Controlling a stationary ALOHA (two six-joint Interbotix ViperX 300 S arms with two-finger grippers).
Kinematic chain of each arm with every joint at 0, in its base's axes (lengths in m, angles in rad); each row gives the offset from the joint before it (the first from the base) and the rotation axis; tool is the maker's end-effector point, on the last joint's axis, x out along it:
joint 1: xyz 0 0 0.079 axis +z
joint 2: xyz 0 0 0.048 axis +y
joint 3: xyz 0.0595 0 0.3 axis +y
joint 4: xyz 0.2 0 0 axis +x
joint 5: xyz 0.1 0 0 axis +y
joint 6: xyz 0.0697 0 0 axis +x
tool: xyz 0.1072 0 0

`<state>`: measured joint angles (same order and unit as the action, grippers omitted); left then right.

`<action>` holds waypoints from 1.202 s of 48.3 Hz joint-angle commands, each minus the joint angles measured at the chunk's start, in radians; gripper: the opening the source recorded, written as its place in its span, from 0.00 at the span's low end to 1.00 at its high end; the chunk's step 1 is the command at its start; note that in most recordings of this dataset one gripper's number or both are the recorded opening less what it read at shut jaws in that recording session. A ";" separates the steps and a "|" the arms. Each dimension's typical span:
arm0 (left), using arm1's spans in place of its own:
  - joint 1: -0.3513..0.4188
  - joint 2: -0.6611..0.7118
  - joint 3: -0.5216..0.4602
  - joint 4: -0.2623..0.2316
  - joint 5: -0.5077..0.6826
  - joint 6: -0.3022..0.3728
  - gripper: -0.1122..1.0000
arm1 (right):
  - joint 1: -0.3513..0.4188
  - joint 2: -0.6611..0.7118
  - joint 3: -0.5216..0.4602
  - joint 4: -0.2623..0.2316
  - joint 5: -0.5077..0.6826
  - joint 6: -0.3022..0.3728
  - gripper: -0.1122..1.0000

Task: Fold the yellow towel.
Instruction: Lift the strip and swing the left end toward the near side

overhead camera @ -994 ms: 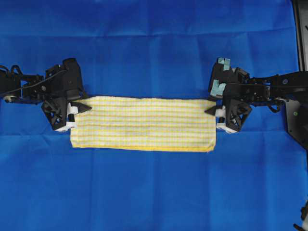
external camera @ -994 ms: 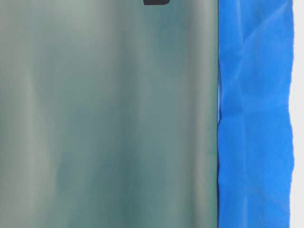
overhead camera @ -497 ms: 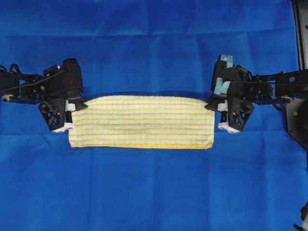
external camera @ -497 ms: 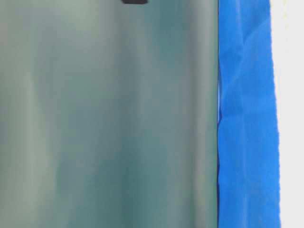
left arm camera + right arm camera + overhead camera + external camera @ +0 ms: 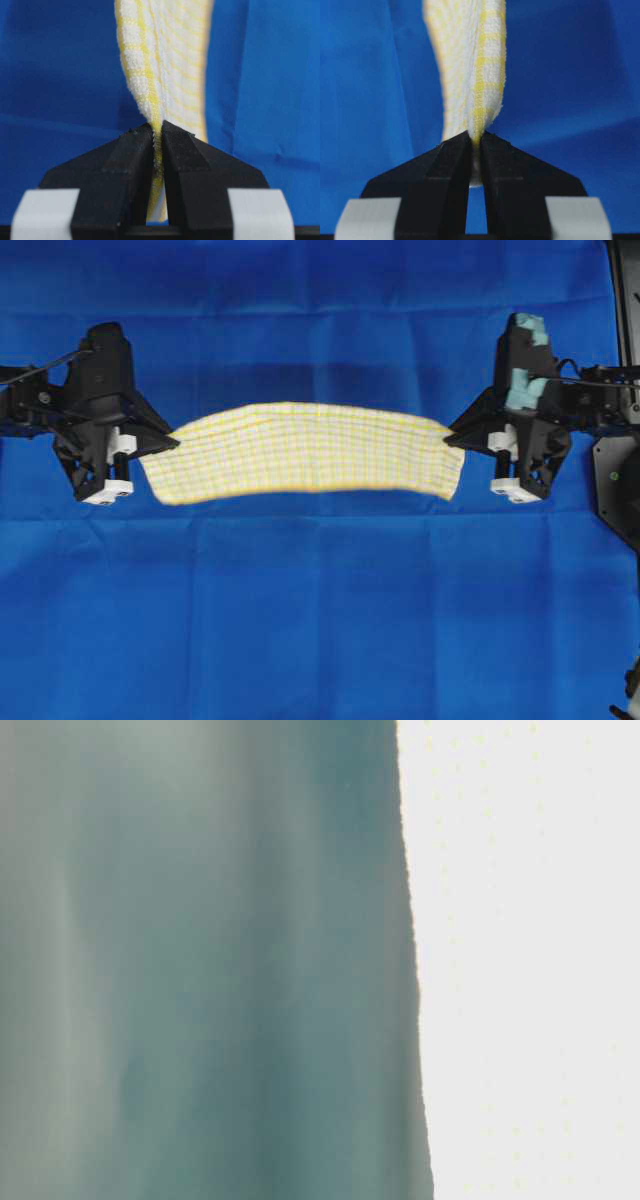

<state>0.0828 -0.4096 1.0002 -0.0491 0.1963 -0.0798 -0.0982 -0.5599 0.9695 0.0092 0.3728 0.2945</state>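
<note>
The yellow towel [image 5: 310,452], white with fine yellow checks, hangs lifted off the blue sheet as a long band stretched between both grippers. My left gripper [image 5: 172,442] is shut on the towel's left end; in the left wrist view the cloth [image 5: 160,65] runs up from between the closed black fingers [image 5: 131,165]. My right gripper [image 5: 450,436] is shut on the right end, and the right wrist view shows the towel [image 5: 470,70] pinched at the tips of its fingers [image 5: 451,165]. In the table-level view the towel [image 5: 530,960] fills the right side, close to the lens.
The large blue sheet [image 5: 320,620] covers the whole table under the towel. A dark frame edge [image 5: 625,300] and an arm base [image 5: 615,480] stand at the far right. A blurred grey-green surface [image 5: 200,960] blocks most of the table-level view.
Both grippers closed on the towel's upper corners, then rose and moved apart and away, lifting the towel off the sheet. It now hangs, and covers the blue in the table-level view.
</note>
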 commanded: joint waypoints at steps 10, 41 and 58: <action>0.002 -0.009 -0.011 -0.003 -0.028 -0.028 0.12 | -0.012 0.023 -0.031 -0.031 -0.032 0.000 0.15; -0.230 0.215 -0.218 -0.003 -0.233 -0.091 0.12 | -0.368 0.244 -0.190 -0.092 -0.216 0.000 0.15; -0.278 0.425 -0.479 -0.003 -0.233 -0.094 0.12 | -0.428 0.350 -0.302 -0.121 -0.224 -0.002 0.15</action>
<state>-0.1795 -0.0107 0.5937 -0.0506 -0.0291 -0.1718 -0.5093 -0.2163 0.7102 -0.1028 0.1595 0.2930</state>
